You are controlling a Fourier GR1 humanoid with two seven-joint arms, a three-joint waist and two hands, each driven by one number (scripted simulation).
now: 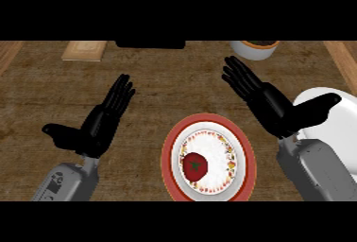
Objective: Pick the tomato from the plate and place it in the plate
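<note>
Head view over a brown, coarse-grained tabletop (153,94): a glossy red tomato (195,165), slightly longer near-to-far than wide, dark stem patch facing up, sits left of centre on a round red-rimmed plate (241,142) with a white patterned middle. Left hand (97,125) and right hand (272,101) flank the plate, fingers straight and open, holding nothing. A plain white plate (345,127) lies partly under the right hand; a white bowl (254,49) and pale wooden block (85,50) sit far

Dim, even light falls on the brown counter (140,85), with no hard shadows or glare.
</note>
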